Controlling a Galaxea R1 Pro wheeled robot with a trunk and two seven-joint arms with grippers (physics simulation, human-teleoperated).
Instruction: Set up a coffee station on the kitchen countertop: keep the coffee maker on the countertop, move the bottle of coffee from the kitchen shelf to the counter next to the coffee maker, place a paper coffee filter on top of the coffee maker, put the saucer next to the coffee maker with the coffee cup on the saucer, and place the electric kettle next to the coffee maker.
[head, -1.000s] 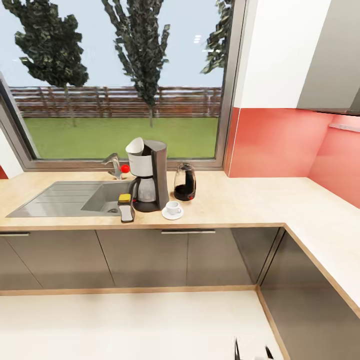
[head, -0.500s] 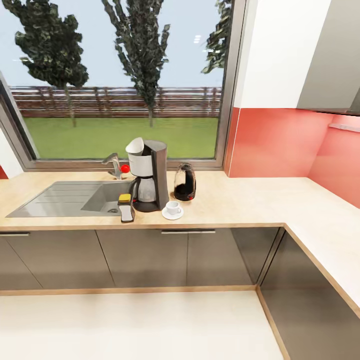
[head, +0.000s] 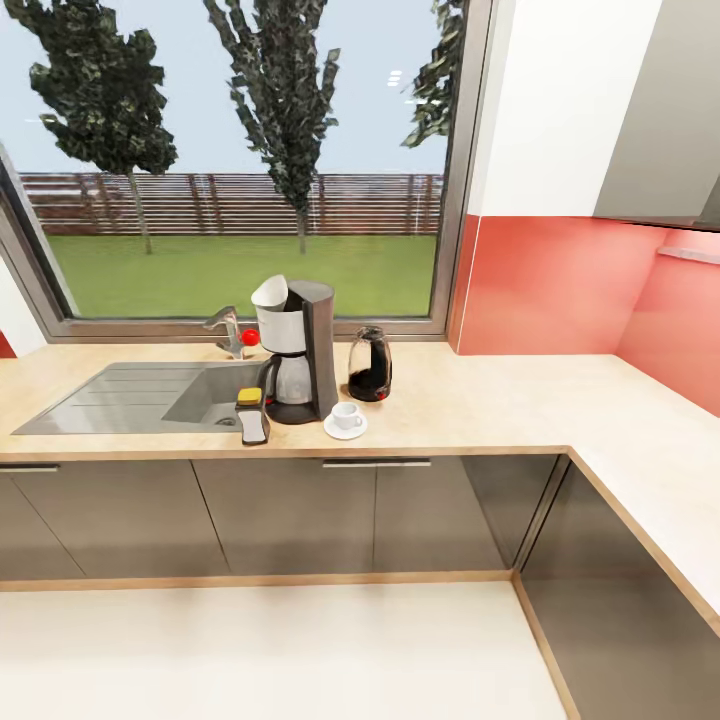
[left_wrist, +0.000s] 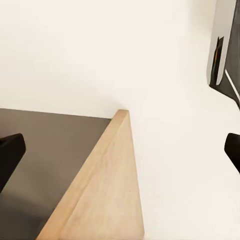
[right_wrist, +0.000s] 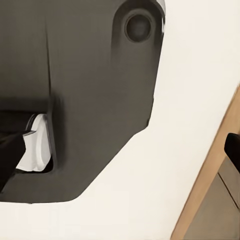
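Note:
On the kitchen countertop (head: 480, 405) the dark grey coffee maker (head: 300, 350) stands by the sink, with the white paper coffee filter (head: 269, 292) on top of it. The electric kettle (head: 369, 366) stands just right of it. In front, the coffee cup (head: 346, 413) sits on the saucer (head: 345, 430). The bottle of coffee (head: 252, 417) stands upright at the sink's edge, left of the machine's base. My left gripper (left_wrist: 120, 150) is open over the floor beside a cabinet plinth. My right gripper (right_wrist: 120, 147) is open too, over the floor near my dark base.
A steel sink (head: 130, 395) with a faucet (head: 228, 330) lies left of the coffee maker, under a wide window. Grey cabinets (head: 300, 510) run beneath, and the worktop turns a corner along the right. A red backsplash (head: 560, 285) rises behind.
Fingertips that showed at the bottom edge of the head view a second ago have dropped out of it. The things on the countertop have not moved.

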